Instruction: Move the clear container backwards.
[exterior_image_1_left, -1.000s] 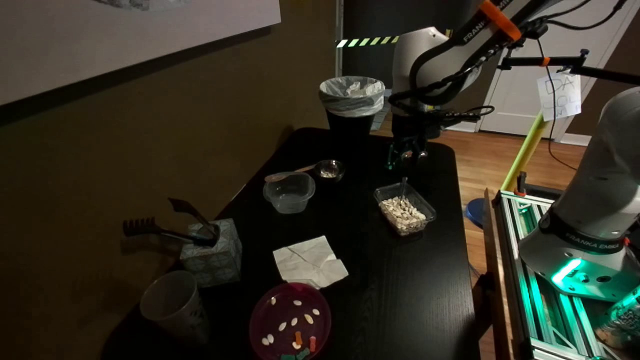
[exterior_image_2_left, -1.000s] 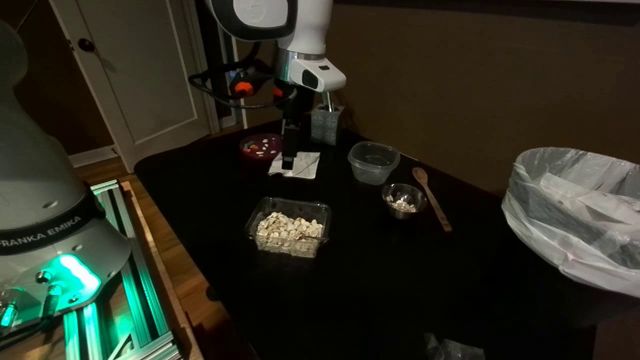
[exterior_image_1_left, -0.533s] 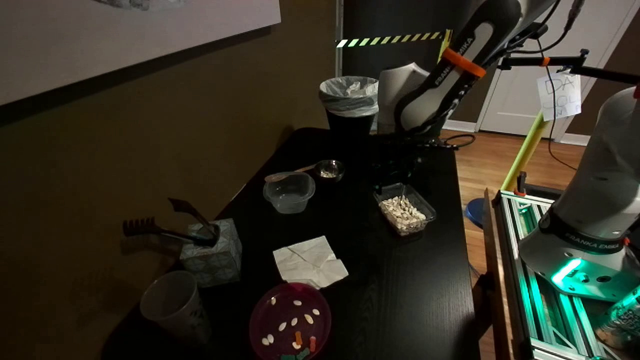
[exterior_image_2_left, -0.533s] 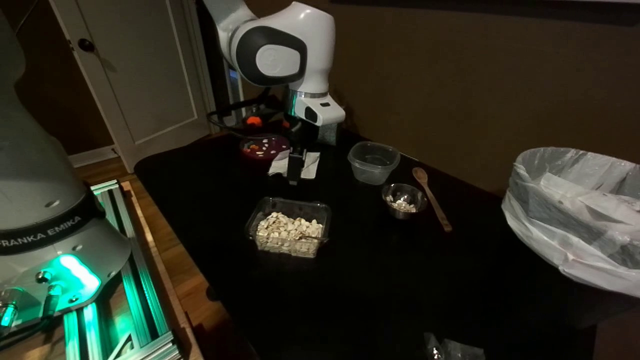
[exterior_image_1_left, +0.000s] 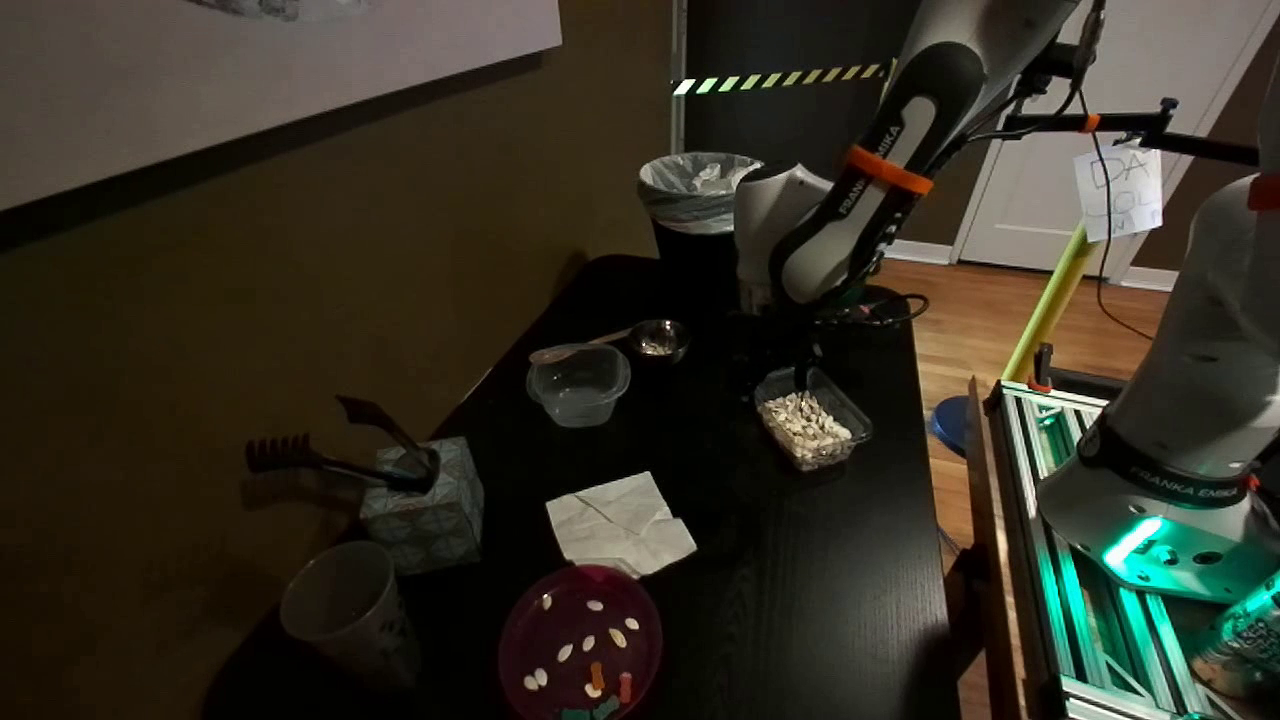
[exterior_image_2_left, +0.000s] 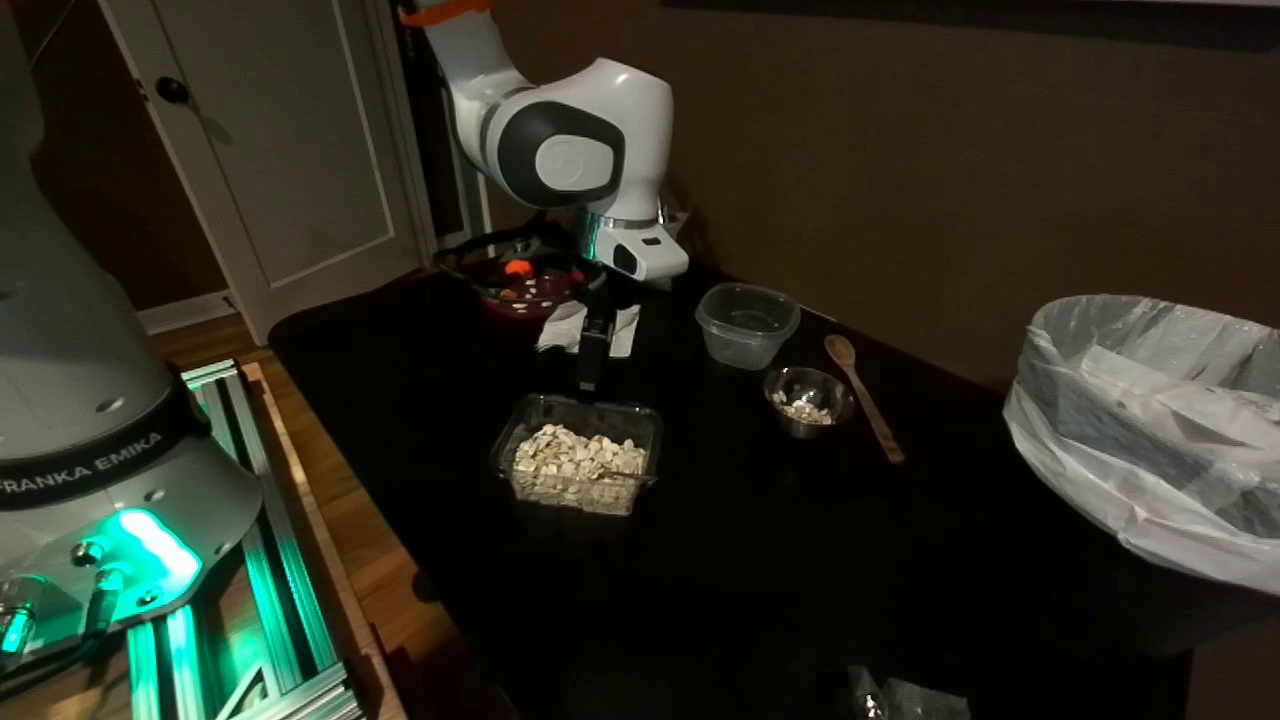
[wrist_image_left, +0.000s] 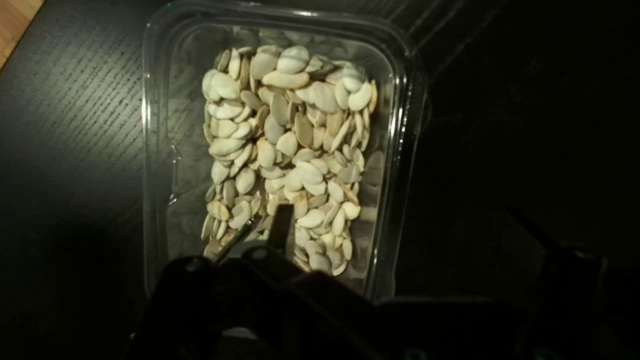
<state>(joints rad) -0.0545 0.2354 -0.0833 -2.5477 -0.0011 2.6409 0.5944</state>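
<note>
The clear container (exterior_image_1_left: 848, 405) is a low transparent tub of pale seeds on the black table. It also shows in an exterior view (exterior_image_2_left: 575, 492) and in the wrist view (wrist_image_left: 395, 135). A thin shiny handle (wrist_image_left: 240, 240) leans in it. My gripper (wrist_image_left: 397, 207) is wide open and empty, pointing down. In the wrist view one finger is over the seeds and the dark other finger is outside the right wall, so the wall lies between them. The gripper (exterior_image_1_left: 774, 385) is at the container's far left corner in an exterior view. Whether the fingertips are below the rim, I cannot tell.
A rounded clear bowl (exterior_image_1_left: 578, 395), a small metal bowl (exterior_image_2_left: 808, 400) and a wooden spoon (exterior_image_2_left: 870, 410) lie along the wall side. A napkin (exterior_image_1_left: 620, 520), dark red plate (exterior_image_1_left: 580, 620), tissue box (exterior_image_1_left: 430, 510) and cup (exterior_image_1_left: 350, 610) are farther along. A bin (exterior_image_1_left: 700, 200) stands past the table.
The arm has come down and my gripper has moved down to the container, one finger now over it. The gripper has stayed open. The container has not moved.
</note>
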